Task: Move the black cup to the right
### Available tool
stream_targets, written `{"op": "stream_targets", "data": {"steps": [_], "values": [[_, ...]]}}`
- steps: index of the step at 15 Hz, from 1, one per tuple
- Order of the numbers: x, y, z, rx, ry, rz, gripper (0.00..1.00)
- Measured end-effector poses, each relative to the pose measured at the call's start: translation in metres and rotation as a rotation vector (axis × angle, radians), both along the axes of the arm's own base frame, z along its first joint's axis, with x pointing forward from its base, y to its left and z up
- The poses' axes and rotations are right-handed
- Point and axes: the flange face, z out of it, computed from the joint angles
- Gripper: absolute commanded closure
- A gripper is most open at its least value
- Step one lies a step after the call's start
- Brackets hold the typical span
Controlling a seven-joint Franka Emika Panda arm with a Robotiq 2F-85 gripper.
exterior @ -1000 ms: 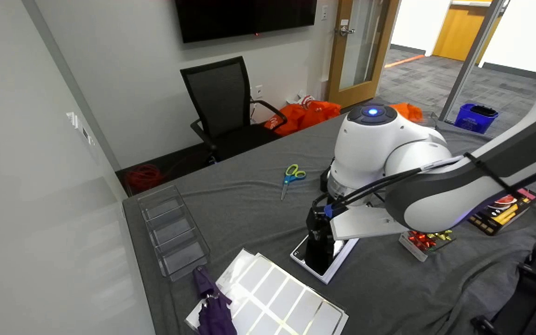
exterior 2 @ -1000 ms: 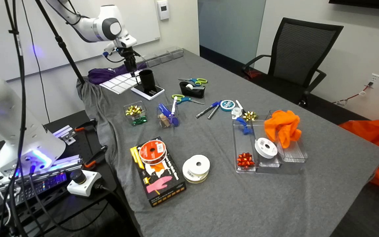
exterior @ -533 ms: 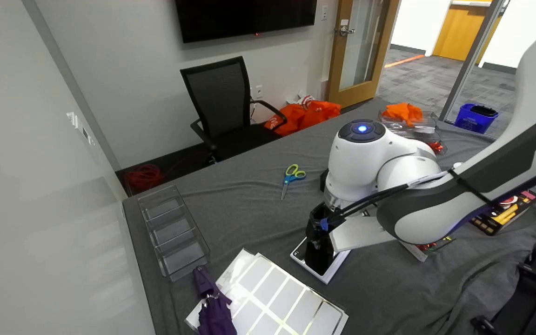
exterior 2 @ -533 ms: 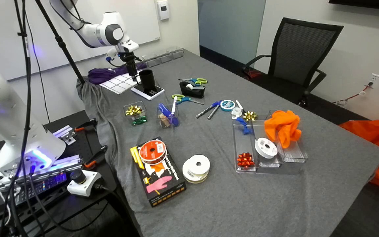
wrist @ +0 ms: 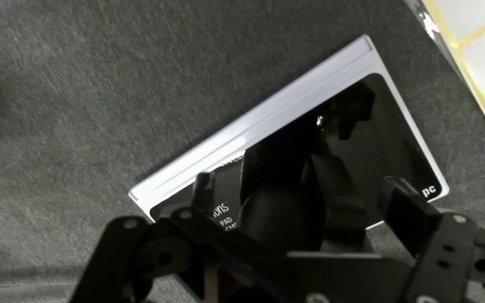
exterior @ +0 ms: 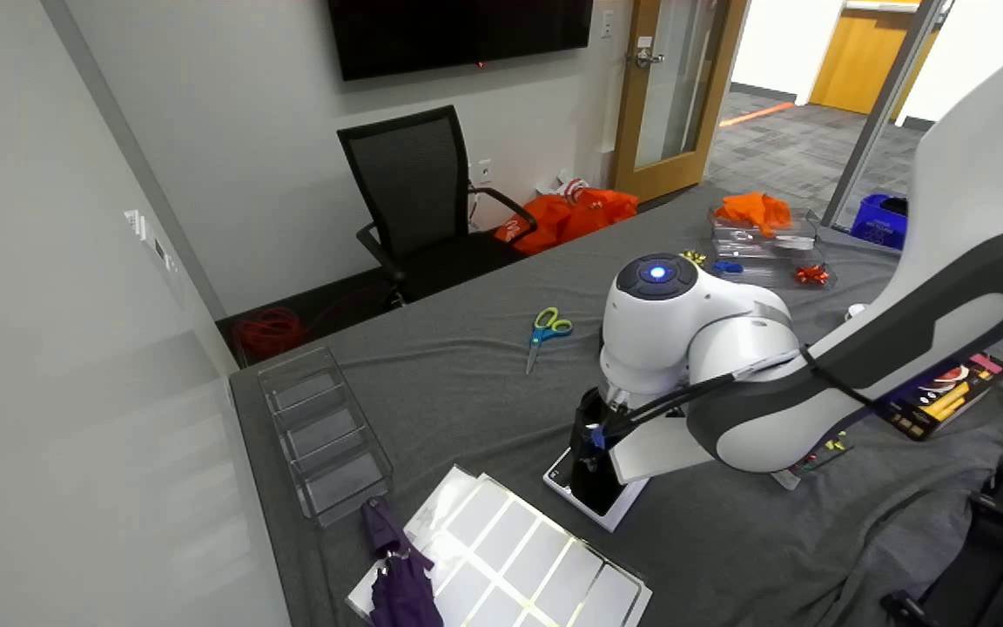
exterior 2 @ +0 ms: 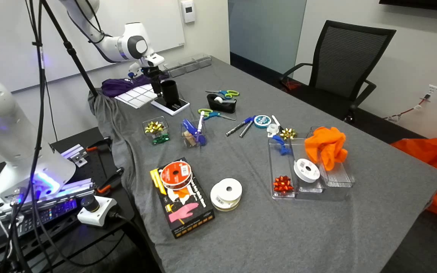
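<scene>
The black cup (exterior 2: pixel 170 92) stands upright on a flat black slab with white edges (exterior 2: pixel 175 109). In the wrist view, the cup (wrist: pixel 281 219) is seen from above, with its handle (wrist: pixel 340 198) on the right. My gripper (wrist: pixel 305 195) is open there, one fingertip left of the cup and the other right of the handle, both apart from it. In an exterior view, the gripper (exterior 2: pixel 157 93) is low beside the cup on the white board's side. In an exterior view, the black gripper (exterior: pixel 590 453) and cup blend together above the slab (exterior: pixel 615 515).
A white grid-patterned board (exterior: pixel 510 557) lies near the slab, with a purple umbrella (exterior: pixel 406 583) on it. A black tape dispenser (exterior 2: pixel 221 104) and scissors (exterior 2: pixel 218 115) lie on the cup's other side. A clear box with bows (exterior 2: pixel 155 129) stands nearby. A clear divided tray (exterior: pixel 325 433) lies at the edge.
The arm has come down, and the gripper has moved lower and closer to the cup. The cup and slab have not moved.
</scene>
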Motion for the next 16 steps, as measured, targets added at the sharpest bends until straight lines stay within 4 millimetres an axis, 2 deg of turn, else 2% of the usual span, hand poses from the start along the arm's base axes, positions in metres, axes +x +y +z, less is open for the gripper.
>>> {"op": "stream_targets", "data": {"steps": [2, 3, 9, 14, 15, 16], "values": [[0.001, 0.002, -0.006, -0.007, 0.001, 0.004, 0.0], [0.001, 0.002, -0.008, -0.01, 0.001, 0.006, 0.21], [0.001, 0.003, -0.015, -0.003, -0.016, -0.003, 0.63], [0.002, 0.006, -0.014, 0.011, -0.039, -0.009, 0.97], [0.003, 0.007, -0.013, 0.015, -0.044, -0.011, 0.99], [0.003, 0.007, -0.013, 0.019, -0.049, -0.016, 0.96]]}}
